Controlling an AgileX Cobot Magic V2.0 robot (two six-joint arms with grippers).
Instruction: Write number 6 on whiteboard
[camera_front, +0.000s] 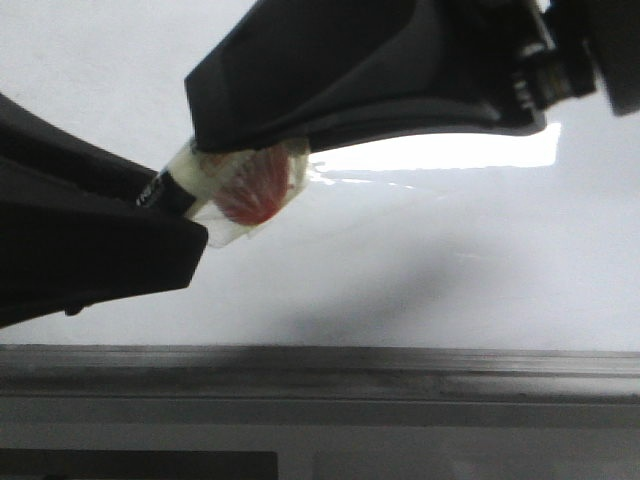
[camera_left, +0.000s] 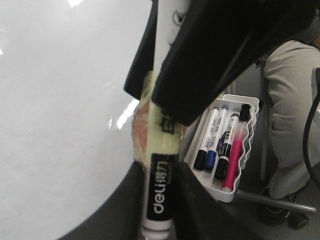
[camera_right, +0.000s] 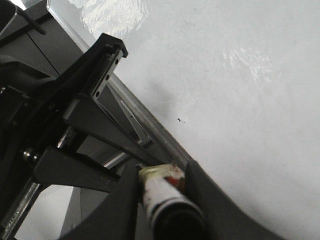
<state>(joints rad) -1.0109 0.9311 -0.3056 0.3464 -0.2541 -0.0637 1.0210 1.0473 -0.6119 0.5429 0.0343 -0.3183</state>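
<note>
Your left gripper (camera_left: 159, 200) and right gripper (camera_right: 162, 187) both clamp marker (camera_left: 161, 192); whiteboard (camera_front: 430, 260) lies just beyond, no 6 visible yet. Marker axis runs diagonally.

The left gripper (camera_front: 185, 215) reaches in low, its fingers (camera_left: 127, 210) closed on a marker's barrel. The right gripper (camera_front: 255, 165) comes in above and across it, fingers (camera_right: 212, 210) clamped on the same marker (at its taped end), the two claws nearly touching.
</note>
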